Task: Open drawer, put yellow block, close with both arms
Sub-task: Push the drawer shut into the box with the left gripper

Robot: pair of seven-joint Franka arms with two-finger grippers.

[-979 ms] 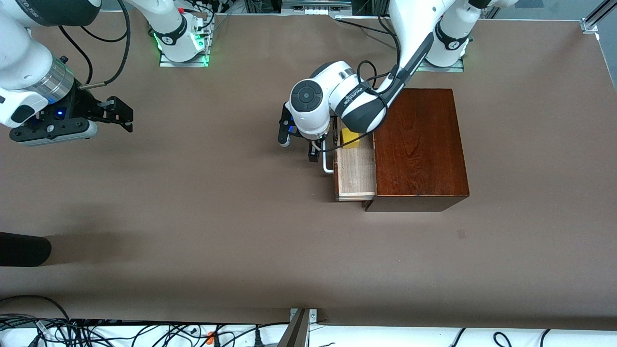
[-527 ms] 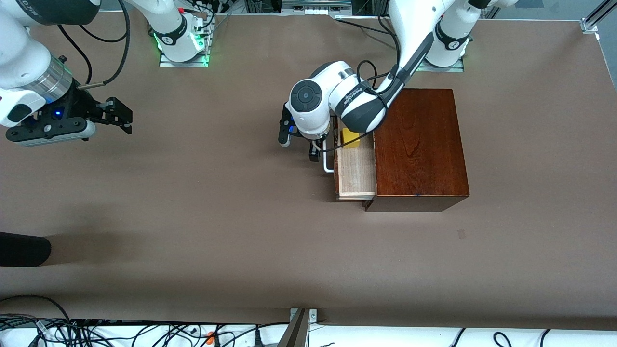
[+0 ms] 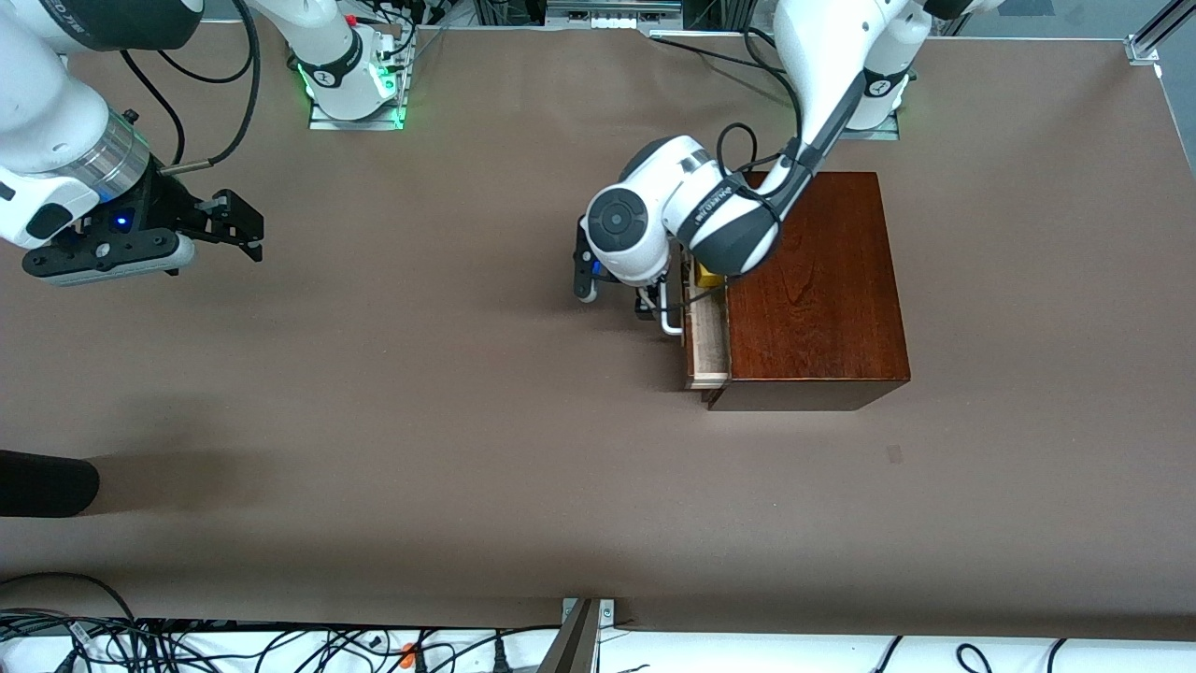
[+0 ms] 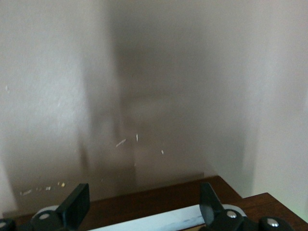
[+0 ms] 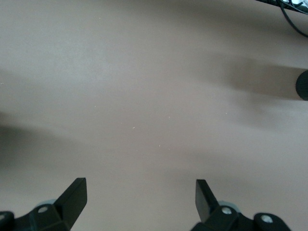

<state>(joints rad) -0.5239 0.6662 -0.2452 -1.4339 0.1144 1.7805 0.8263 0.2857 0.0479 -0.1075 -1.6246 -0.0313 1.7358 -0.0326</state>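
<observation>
Yellow cube, the small yellow block (image 3: 707, 278), sits in the pale-wood drawer (image 3: 707, 341) of the dark reddish-brown wooden box (image 3: 813, 290); only a narrow strip of tray shows. I have the left gripper (image 3: 645, 301) at the white U-shaped handle (image 3: 669, 322), fingers (image 4: 76, 204) spread, gripping nothing. I judge the best push is straight and square along the slide, gently, so the box does not skid. Right gripper (image 3: 245, 224), spread and empty, waits over bare table toward its own end.
</observation>
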